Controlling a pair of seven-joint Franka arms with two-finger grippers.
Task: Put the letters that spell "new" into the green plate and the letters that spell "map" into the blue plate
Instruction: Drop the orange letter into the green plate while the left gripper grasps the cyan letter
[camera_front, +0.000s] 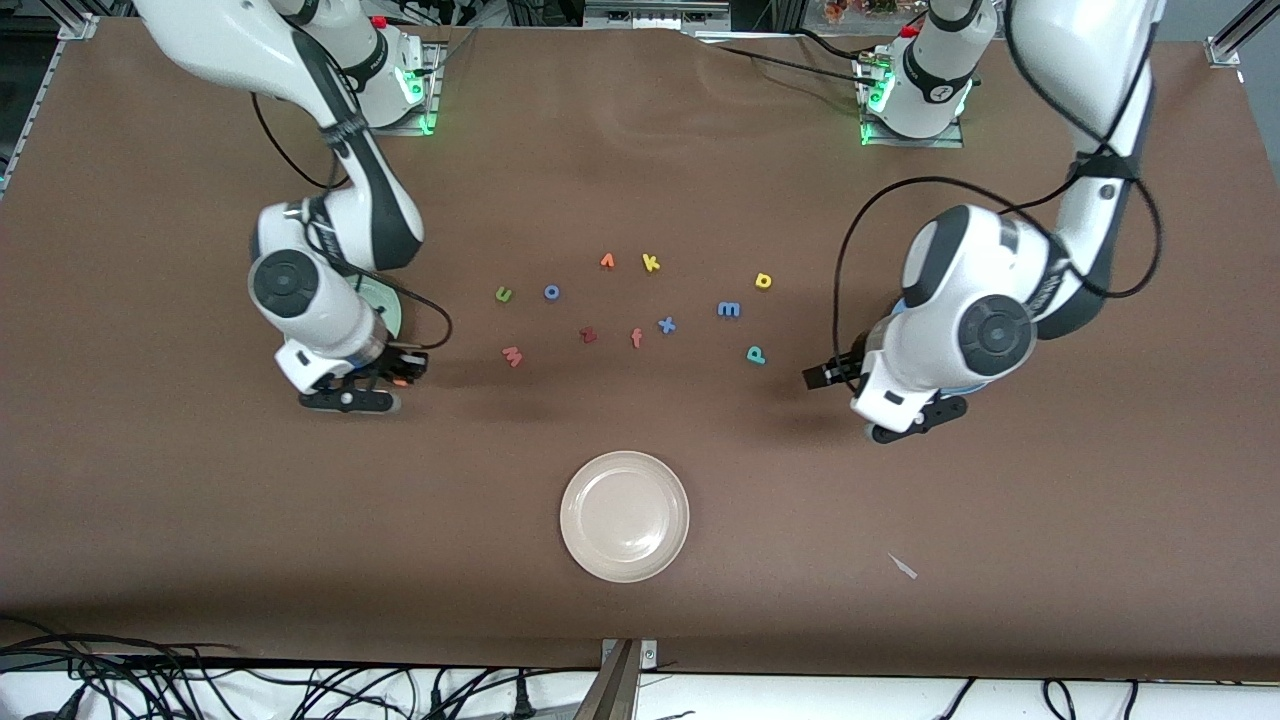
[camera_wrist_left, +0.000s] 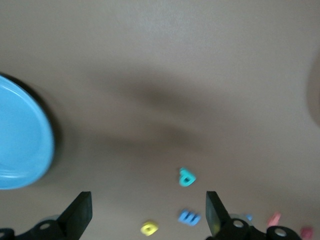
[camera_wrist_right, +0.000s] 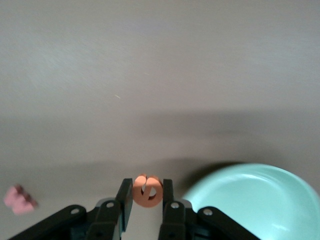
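My right gripper (camera_wrist_right: 147, 189) is shut on the orange e (camera_wrist_right: 147, 190), well above the table beside the green plate (camera_wrist_right: 255, 200). In the front view that plate (camera_front: 385, 305) is largely hidden under the right arm. The pinkish w (camera_front: 512, 356) and green n (camera_front: 504, 294) lie on the table toward the right arm's end. My left gripper (camera_wrist_left: 146, 200) hangs open and empty beside the blue plate (camera_wrist_left: 20, 135). Ahead of it lie the teal p (camera_wrist_left: 186, 177), blue m (camera_wrist_left: 189, 217) and yellow a (camera_wrist_left: 149, 228).
A cream-white plate (camera_front: 625, 516) sits nearer the front camera at mid-table. Other letters lie in the middle: blue o (camera_front: 551, 291), yellow k (camera_front: 651, 263), blue x (camera_front: 666, 324), dark red z (camera_front: 588, 335), salmon f (camera_front: 636, 339).
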